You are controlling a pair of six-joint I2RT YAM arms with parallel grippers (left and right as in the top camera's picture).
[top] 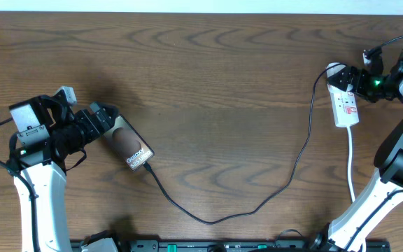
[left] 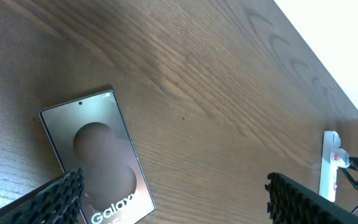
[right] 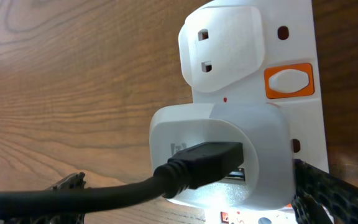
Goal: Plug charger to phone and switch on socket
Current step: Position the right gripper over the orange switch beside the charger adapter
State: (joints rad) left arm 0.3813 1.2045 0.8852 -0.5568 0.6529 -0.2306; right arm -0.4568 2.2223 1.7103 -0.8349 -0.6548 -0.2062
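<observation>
The phone lies face up on the wooden table at the left; in the left wrist view the phone shows white "Galaxy" lettering. My left gripper is open at the phone's upper end, its left finger over the phone's edge. The charger, a thin black cable, runs from the phone's lower end in a loop to the socket at the far right. My right gripper is open, its fingers either side of the white adapter holding the black plug.
An orange switch sits on the socket beside an empty outlet. The socket's white cord trails toward the front edge. The right arm's base stands close by. The socket shows far off in the left wrist view.
</observation>
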